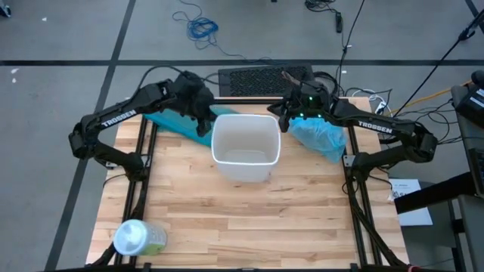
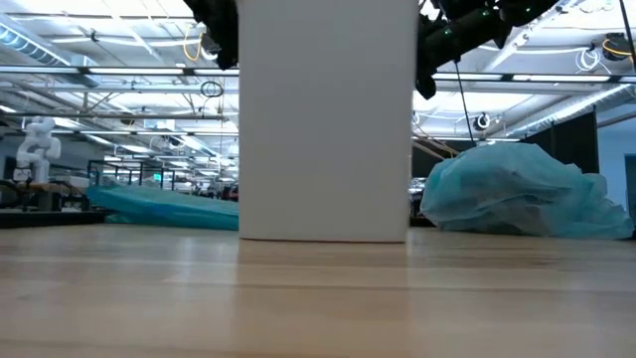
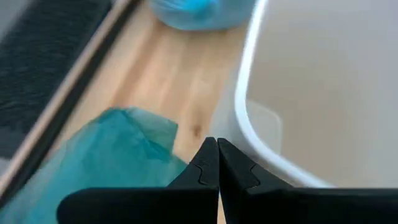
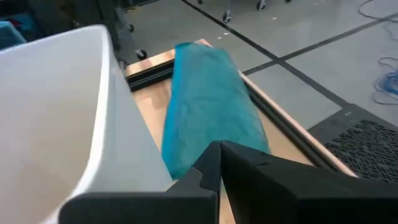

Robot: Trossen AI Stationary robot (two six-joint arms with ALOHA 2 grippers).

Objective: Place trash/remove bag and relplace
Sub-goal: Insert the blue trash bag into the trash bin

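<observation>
The pale blue bag point(image 1: 319, 137) lies bunched in a loose, crinkled heap on the wooden table point(image 1: 242, 219), to the right of the white bin point(image 1: 245, 147) and near the table's far right corner. In the low view it shows as a rumpled, translucent mound point(image 2: 517, 194) resting on the tabletop just beside the bin's side wall point(image 2: 326, 119), and it looks puffed up rather than flat. Whether it touches the bin cannot be told.

The bin stands upright in the middle of the table toward the far edge, open at the top, with a bare white inside and no liner fitted on it.

On the bin's left side a darker teal bag point(image 1: 175, 121) lies flatter and stretched out along the far left part of the table; the right wrist view shows it as a long, smooth fold point(image 4: 208, 106) past the bin's rim point(image 4: 93, 112).

The left gripper point(image 1: 203, 119) hangs at the bin's far left corner, above the teal bag, its fingers point(image 3: 208, 165) pressed together with nothing between them. The right gripper point(image 1: 281, 115) hangs at the bin's far right corner, just beside the blue bag, its fingers point(image 4: 211, 163) likewise clenched on nothing.

A pale green container with a white lid point(image 1: 138, 239) lies near the table's front left corner, well apart from everything else.
</observation>
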